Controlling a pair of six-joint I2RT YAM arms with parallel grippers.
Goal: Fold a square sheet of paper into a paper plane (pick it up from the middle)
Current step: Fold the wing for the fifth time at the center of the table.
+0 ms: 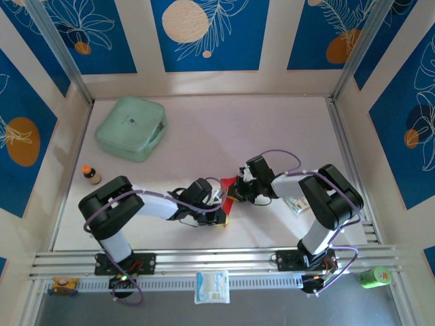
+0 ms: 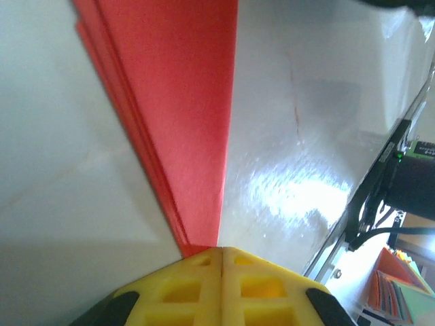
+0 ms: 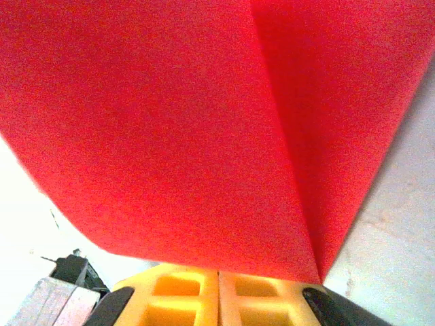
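Note:
The red sheet of paper [image 1: 230,191], folded into layers, sits between my two grippers at the table's front middle. In the left wrist view the sheet of paper [image 2: 183,102] narrows to a point that runs into my left gripper [image 2: 221,250]. Its yellow fingers [image 2: 183,292] are shut on that tip, and the paper's straight right edge lines up with their seam. Seen from above, my left gripper [image 1: 221,216] is at the paper's lower end. My right gripper [image 1: 239,192] is shut, and its tip [image 3: 219,275] lies hidden behind the creased paper's [image 3: 170,122] lower edge.
A mint-green case [image 1: 130,128] lies at the back left, with a small orange-capped bottle [image 1: 90,174] by the left wall. A small packet [image 1: 295,203] lies beside the right arm. On the front rail sit a white packet [image 1: 212,286] and a green can [image 1: 374,276].

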